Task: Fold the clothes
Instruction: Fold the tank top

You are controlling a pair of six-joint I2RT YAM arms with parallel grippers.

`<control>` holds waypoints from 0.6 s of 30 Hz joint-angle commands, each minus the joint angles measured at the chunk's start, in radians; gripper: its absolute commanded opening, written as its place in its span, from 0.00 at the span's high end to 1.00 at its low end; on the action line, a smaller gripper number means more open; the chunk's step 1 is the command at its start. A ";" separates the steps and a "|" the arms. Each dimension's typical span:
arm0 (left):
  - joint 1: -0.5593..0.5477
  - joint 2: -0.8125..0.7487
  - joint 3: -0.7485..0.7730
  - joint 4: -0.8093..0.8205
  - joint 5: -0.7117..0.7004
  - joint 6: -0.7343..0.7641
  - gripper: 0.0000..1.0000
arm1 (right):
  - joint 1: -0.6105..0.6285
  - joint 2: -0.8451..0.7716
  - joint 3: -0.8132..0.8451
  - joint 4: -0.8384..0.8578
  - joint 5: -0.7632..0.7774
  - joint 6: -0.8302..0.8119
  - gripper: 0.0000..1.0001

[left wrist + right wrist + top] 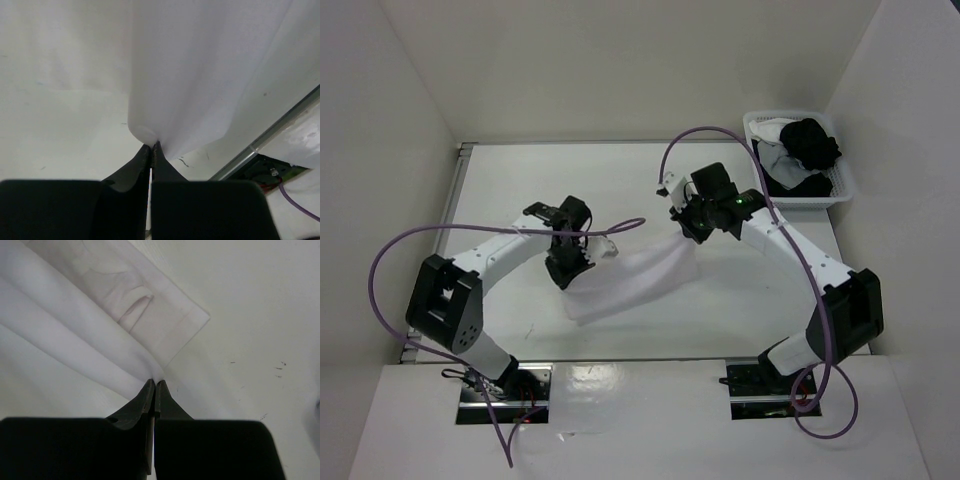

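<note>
Your left gripper (151, 146) and right gripper (155, 383) each pinch an edge of the white garment (630, 282), jaws closed on fabric. It spans between them, well apart from the rim of the table (750, 310) and the basket (810, 203).

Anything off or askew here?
Nothing stands out. The thin white fabric garment is pinched in both arms' shut jaws, sagging between them; the white plastic lattice basket sits at the far right corner, black and white clothes inside.
</note>
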 commanded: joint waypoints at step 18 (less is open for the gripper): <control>0.015 -0.384 0.050 -0.025 -0.120 -0.027 1.00 | 0.008 -0.158 -0.005 -0.014 -0.020 0.011 1.00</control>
